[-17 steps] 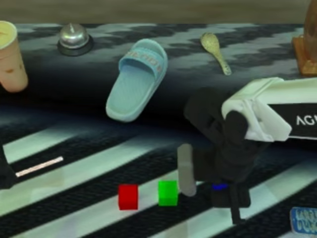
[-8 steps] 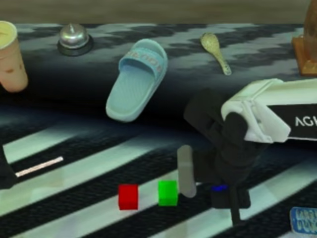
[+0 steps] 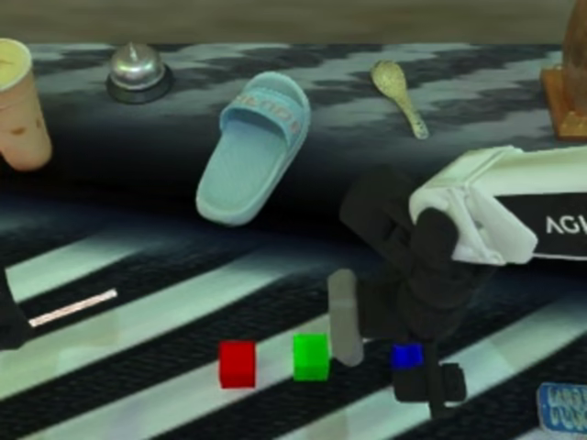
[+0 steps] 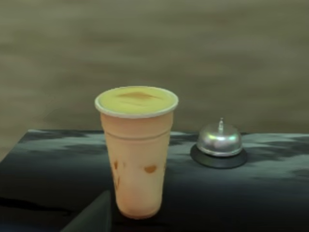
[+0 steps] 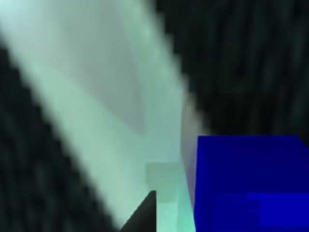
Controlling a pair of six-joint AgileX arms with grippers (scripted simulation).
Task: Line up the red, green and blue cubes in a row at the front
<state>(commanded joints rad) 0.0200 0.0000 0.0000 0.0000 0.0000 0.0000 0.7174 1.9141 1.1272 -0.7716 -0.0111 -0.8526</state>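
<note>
Top view, left to right along the lower part of the frame: the parked left arm shows only as a dark edge at far lower left; its fingers cannot be judged. The red cube (image 3: 237, 363) sits lower centre-left, the green cube (image 3: 310, 356) just right of it with a small gap, both on the striped cloth (image 3: 138, 321). The blue cube (image 3: 406, 355) lies further right, lower centre-right, directly under the right gripper (image 3: 390, 353), which reaches down from the white right arm (image 3: 486, 215). One pale finger (image 3: 345, 316) stands between green and blue, a dark finger on the far side of blue. Whether the jaws pinch the cube or stand clear I cannot tell; the right wrist view shows blue cube (image 5: 251, 183) filling its lower right corner, no contact visible. Judgement: blue is at the row's end, gap to green wider than red–green. To finish well: set blue flat, level with the other two, open fully, lift straight up so the pale finger does not clip green.
</note>
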